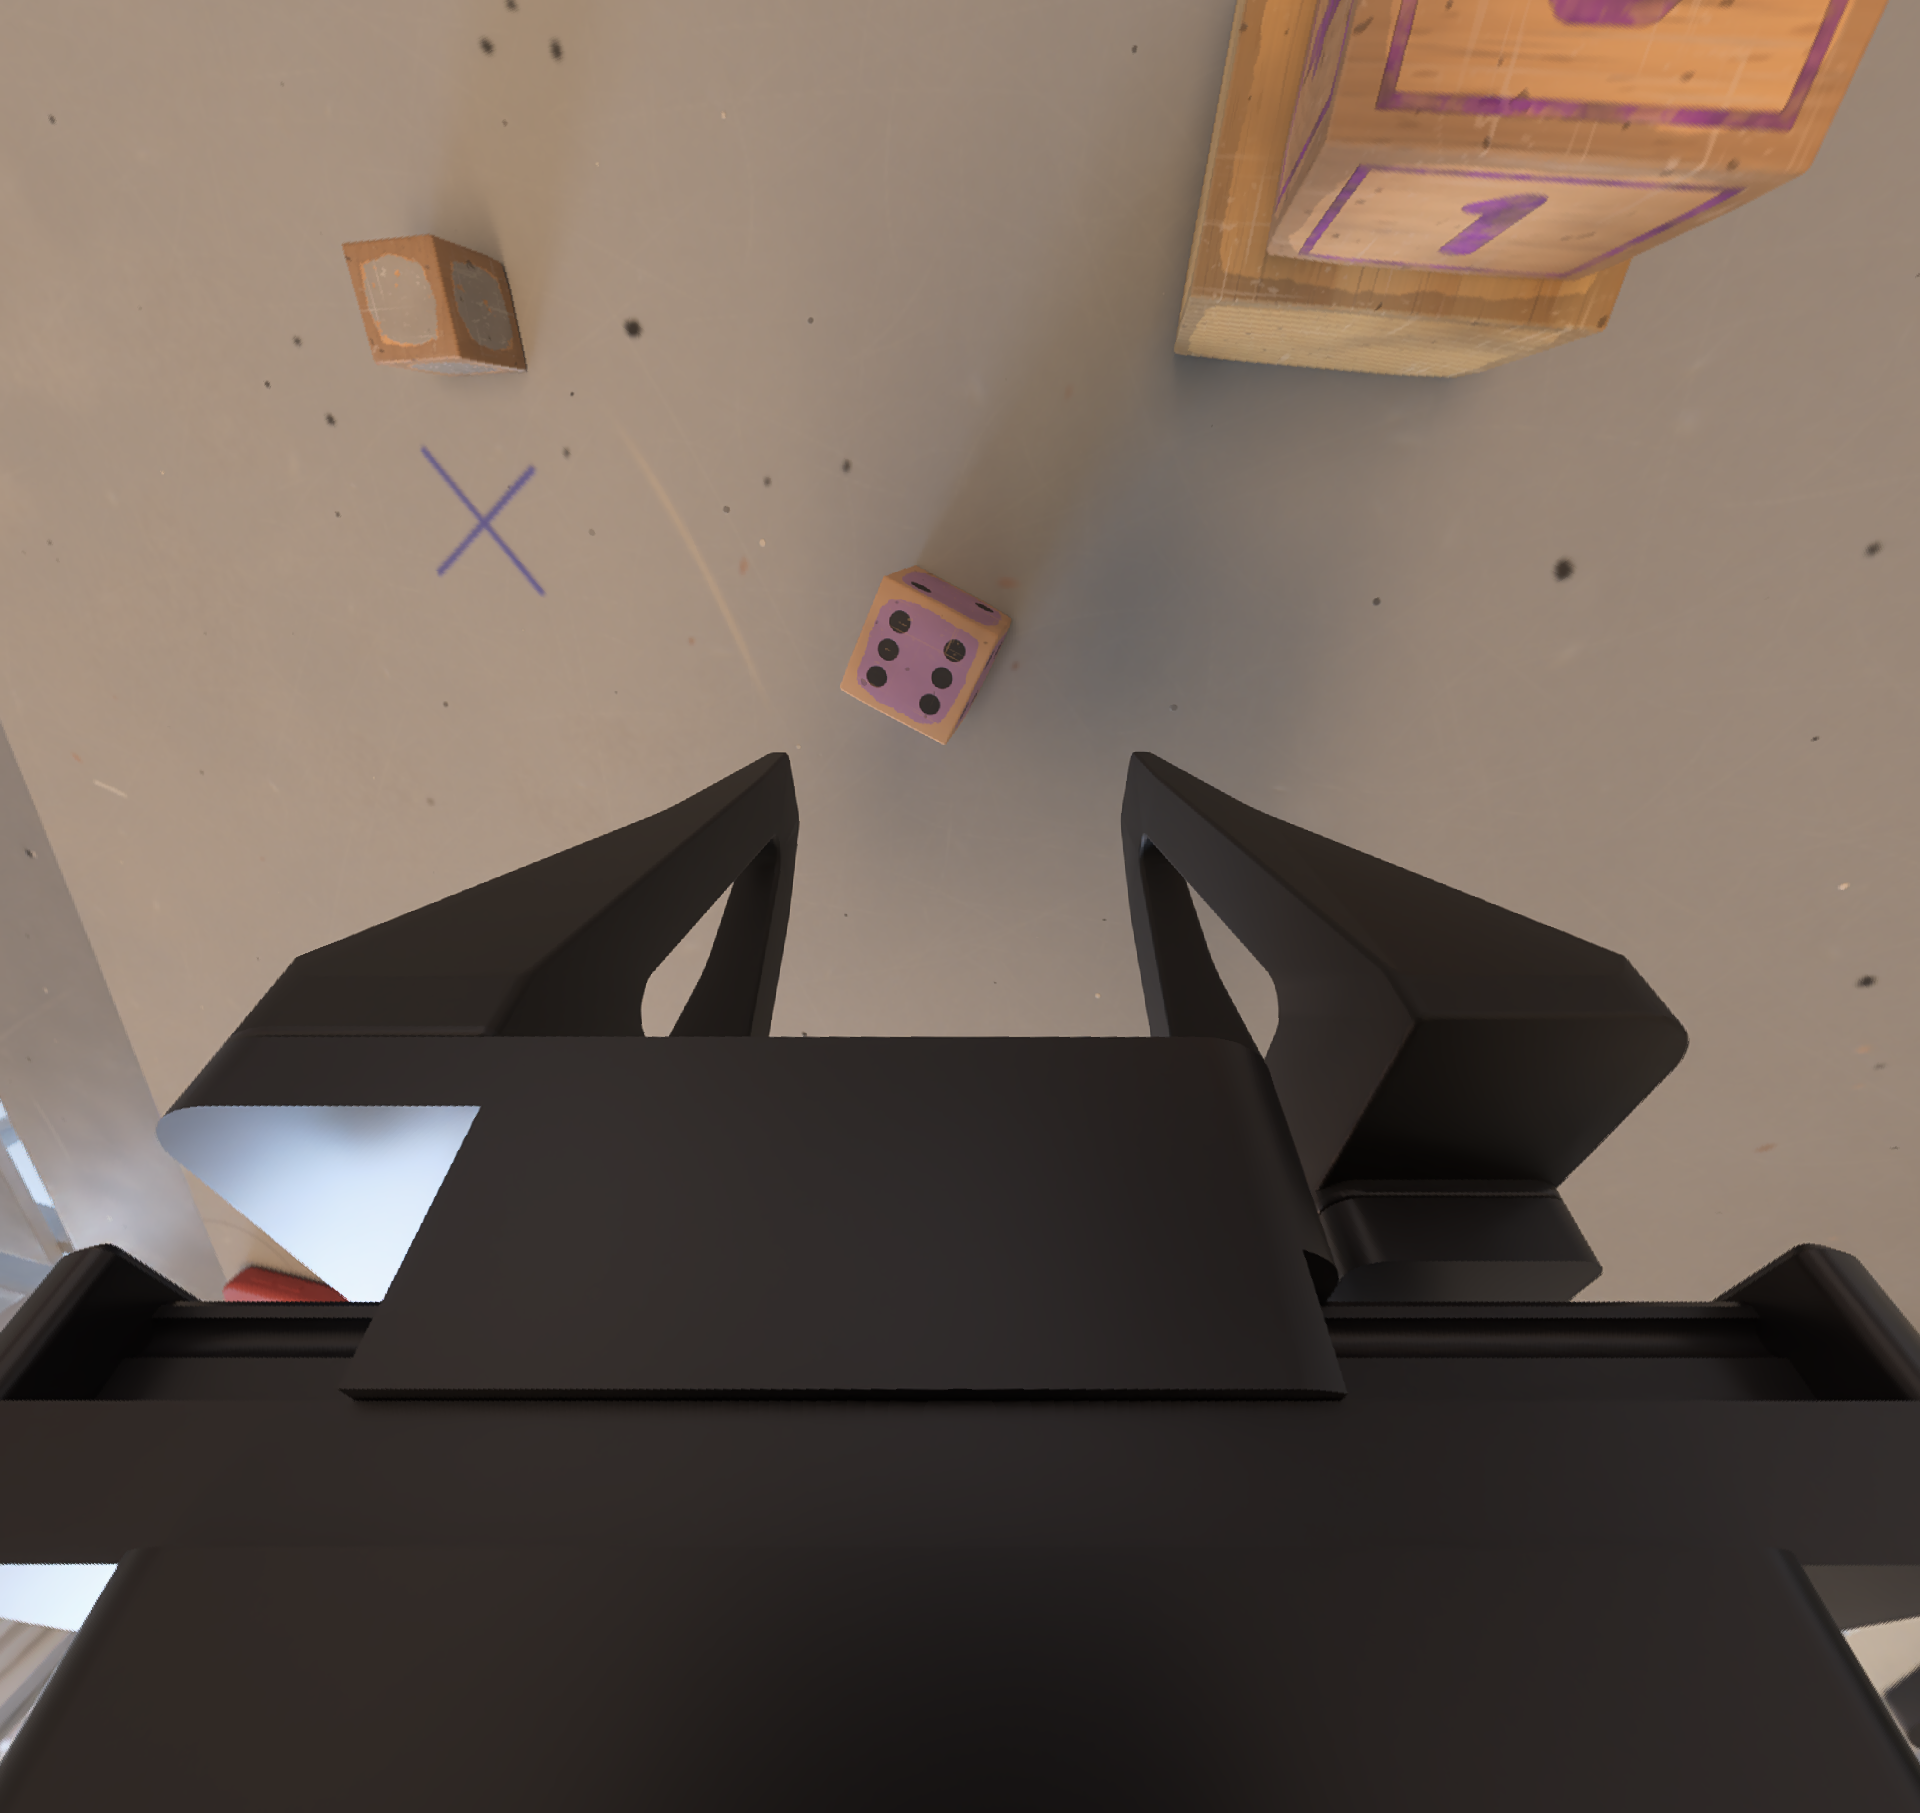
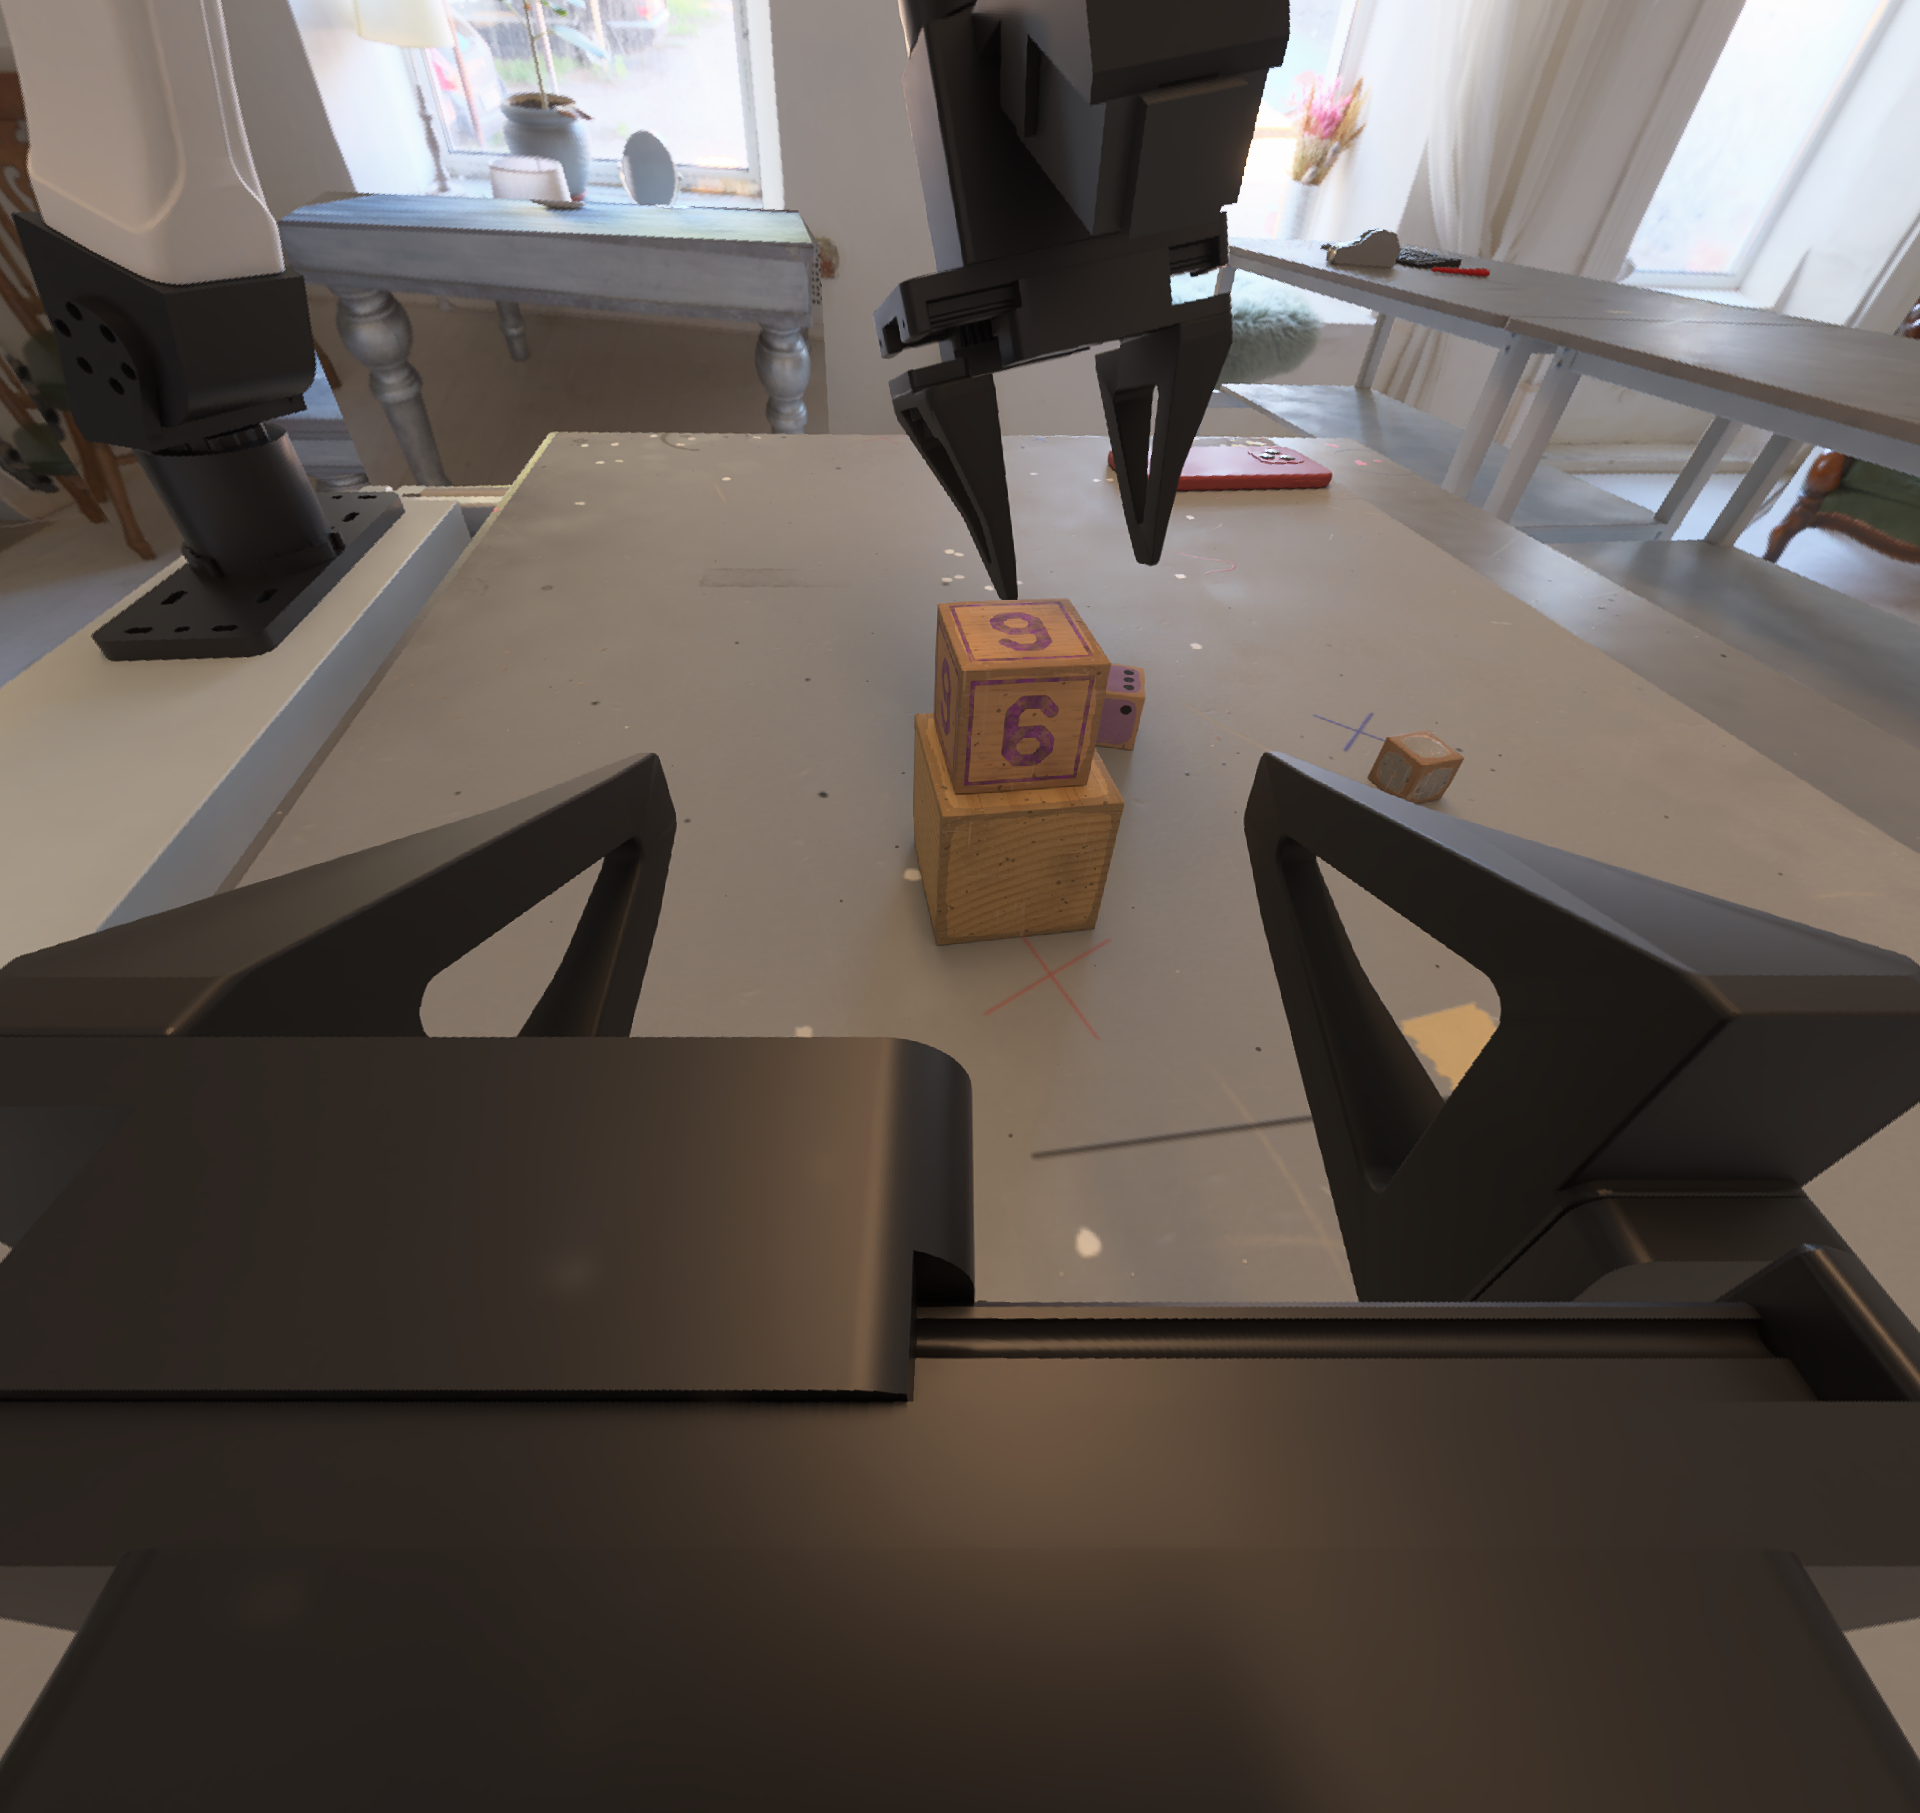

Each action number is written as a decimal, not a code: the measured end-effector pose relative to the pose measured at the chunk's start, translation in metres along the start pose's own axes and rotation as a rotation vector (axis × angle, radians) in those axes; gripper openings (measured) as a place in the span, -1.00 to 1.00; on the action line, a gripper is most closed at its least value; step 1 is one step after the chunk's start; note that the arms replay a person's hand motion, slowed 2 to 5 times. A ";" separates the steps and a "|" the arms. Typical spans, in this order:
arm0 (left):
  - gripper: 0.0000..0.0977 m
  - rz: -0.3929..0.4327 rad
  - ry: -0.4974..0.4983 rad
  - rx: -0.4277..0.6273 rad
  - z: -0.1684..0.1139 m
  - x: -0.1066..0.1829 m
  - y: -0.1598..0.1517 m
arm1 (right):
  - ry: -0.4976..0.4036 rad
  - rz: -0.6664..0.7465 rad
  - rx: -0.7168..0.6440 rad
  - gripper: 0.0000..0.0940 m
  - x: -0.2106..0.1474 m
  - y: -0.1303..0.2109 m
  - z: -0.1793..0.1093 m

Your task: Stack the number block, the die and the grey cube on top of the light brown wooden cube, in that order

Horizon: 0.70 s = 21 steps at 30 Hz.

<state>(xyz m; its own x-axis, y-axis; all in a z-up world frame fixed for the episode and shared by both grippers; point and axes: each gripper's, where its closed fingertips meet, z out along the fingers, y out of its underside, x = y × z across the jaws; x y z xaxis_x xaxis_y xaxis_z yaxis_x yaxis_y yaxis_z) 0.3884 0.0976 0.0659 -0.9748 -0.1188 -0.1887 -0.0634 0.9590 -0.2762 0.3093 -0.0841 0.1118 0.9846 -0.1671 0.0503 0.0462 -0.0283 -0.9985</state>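
Observation:
The number block (image 2: 1023,693), wooden with purple markings, sits a little askew on the light brown wooden cube (image 2: 1013,864). Both show at the top right of the left wrist view: the number block (image 1: 1558,70) and the wooden cube (image 1: 1382,319). The pink die (image 1: 925,655) lies on the table just ahead of my left gripper (image 1: 956,776), which is open, empty and high above the table. The die (image 2: 1122,707) peeks out behind the stack. The grey cube (image 1: 436,303) lies farther left, also seen in the right wrist view (image 2: 1415,766). My right gripper (image 2: 961,776) is open and empty, low, facing the stack.
The left gripper (image 2: 1075,574) hangs just above and behind the stack. A blue cross (image 1: 483,522) is drawn near the grey cube, a red cross (image 2: 1049,979) in front of the stack. A red phone (image 2: 1236,468) lies at the far table edge. The left arm's base (image 2: 239,558) stands far left.

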 end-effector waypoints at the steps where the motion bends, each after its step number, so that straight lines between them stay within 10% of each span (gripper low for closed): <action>1: 0.08 0.010 0.004 0.005 0.002 -0.001 0.001 | 0.000 -0.001 0.000 1.00 0.000 0.000 0.000; 21: -0.05 0.303 0.092 0.063 0.022 -0.011 -0.005 | 0.001 -0.005 0.006 1.00 0.000 -0.002 0.000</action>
<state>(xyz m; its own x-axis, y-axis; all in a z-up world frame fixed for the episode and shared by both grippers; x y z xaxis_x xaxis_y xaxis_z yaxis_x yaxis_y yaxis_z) 0.4047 0.0879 0.0485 -0.9628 0.1961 -0.1857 0.2430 0.9292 -0.2785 0.3095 -0.0841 0.1136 0.9843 -0.1676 0.0553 0.0522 -0.0231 -0.9984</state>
